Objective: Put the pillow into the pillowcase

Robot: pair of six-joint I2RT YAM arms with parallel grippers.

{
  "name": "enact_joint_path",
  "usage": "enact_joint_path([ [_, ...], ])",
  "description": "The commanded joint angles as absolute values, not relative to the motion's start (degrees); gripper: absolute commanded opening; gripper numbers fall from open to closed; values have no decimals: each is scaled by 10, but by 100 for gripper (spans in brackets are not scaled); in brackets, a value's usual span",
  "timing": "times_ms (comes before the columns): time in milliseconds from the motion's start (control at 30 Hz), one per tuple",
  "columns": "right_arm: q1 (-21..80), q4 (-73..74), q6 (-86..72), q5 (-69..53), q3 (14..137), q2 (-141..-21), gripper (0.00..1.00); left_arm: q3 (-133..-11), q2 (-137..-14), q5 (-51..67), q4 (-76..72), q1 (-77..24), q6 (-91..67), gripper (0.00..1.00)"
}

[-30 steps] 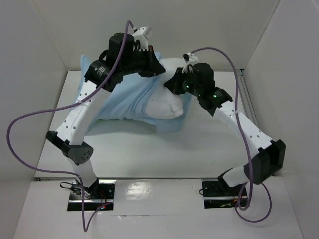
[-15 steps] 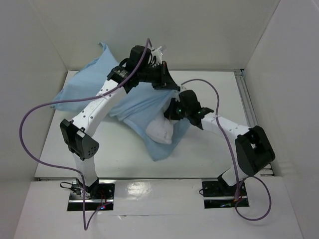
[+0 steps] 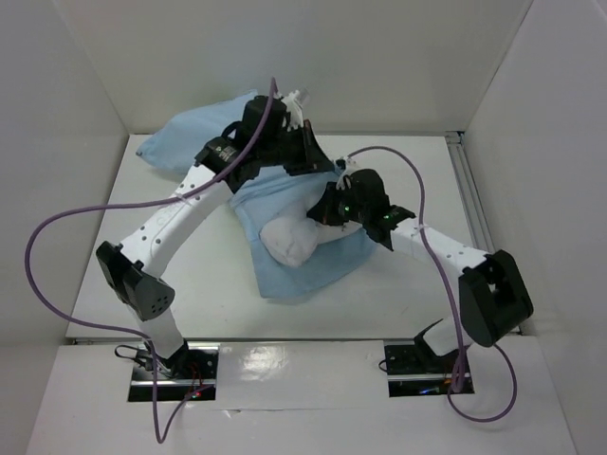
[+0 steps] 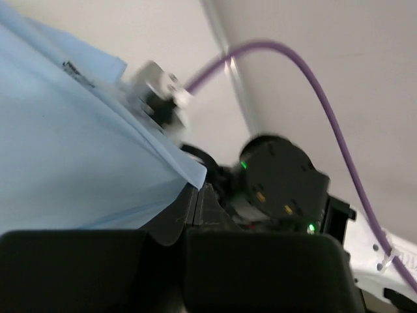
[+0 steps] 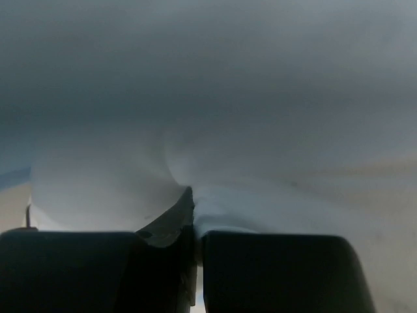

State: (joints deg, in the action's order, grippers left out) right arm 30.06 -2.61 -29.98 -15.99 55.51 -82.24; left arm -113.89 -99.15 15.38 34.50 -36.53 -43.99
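The right jaws are pinched together on a fold of the pillow (image 5: 98,182) — white fabric puckers into the line where they meet. The left jaws are also closed, clamped on a thin edge of the pillowcase (image 4: 71,150), whose light blue cloth runs off taut from them. Seen from above, the two pairs sit close together over the middle of the worktop (image 3: 379,294).

The pillow lies mostly outside the pillowcase. Much of its white bulk lies bare toward the near side, with blue cloth under and around it. The empty part of the case trails away toward the far left corner.

The pillow looks light, plump and springy, so a pinch probably catches the cover more than the filling; a corner or seam should give the firmest hold. The pillowcase is thin and limp — likely to slide and bunch, and best held at the hem of its opening so the mouth stays spread.
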Motion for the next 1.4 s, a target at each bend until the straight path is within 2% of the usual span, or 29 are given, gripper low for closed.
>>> enact_joint_path([
  [0, 269, -78, -305, -196, 536, -872, 0, -1106, -975, 162, 322, -396, -463, 0],
  [33, 262, -68, -297, -213, 536, -877, 0, -1106, -980, 172, 322, -402, -455, 4],
  [67, 257, -31, -290, -214, 550, -877, 5, -1118, -986, 172, 346, -402, -445, 21],
  [100, 251, -10, -276, -214, 556, -868, 15, -1128, -986, 165, 361, -402, -421, 30],
  [133, 251, 12, -268, -207, 563, -847, 27, -1140, -991, 154, 378, -408, -408, 40],
  [167, 251, 53, -262, -202, 569, -831, 41, -1159, -991, 140, 404, -408, -395, 57],
  [200, 251, 69, -262, -197, 570, -813, 62, -1171, -991, 131, 418, -408, -369, 64],
  [267, 251, 120, -262, -169, 570, -753, 74, -1202, -1002, 100, 452, -408, -342, 70],
  [333, 245, 152, -262, -128, 563, -696, 82, -1215, -1002, 76, 498, -408, -303, 71],
  [500, 210, 229, -267, -42, 506, -628, 83, -1190, -1007, -7, 562, -420, -249, 71],
  [667, 142, 257, -312, -80, 475, -609, 83, -1154, -1019, -91, 590, -492, -227, 71],
  [833, 87, 246, -349, -145, 447, -622, 83, -1154, -1072, -229, 614, -576, -249, 72],
  [933, 75, 246, -349, -145, 455, -617, 83, -1145, -1122, -335, 621, -620, -258, 76],
  [1100, 69, 260, -338, -140, 461, -617, 84, -1140, -1186, -448, 614, -621, -246, 84],
  [1133, 69, 260, -337, -140, 461, -617, 84, -1146, -1197, -480, 614, -621, -246, 87],
  [1200, 69, 260, -337, -148, 454, -617, 85, -1146, -1222, -499, 591, -610, -229, 100],
  [1367, 69, 243, -337, -162, 420, -625, 85, -1161, -1287, -517, 577, -577, -226, 100],
])
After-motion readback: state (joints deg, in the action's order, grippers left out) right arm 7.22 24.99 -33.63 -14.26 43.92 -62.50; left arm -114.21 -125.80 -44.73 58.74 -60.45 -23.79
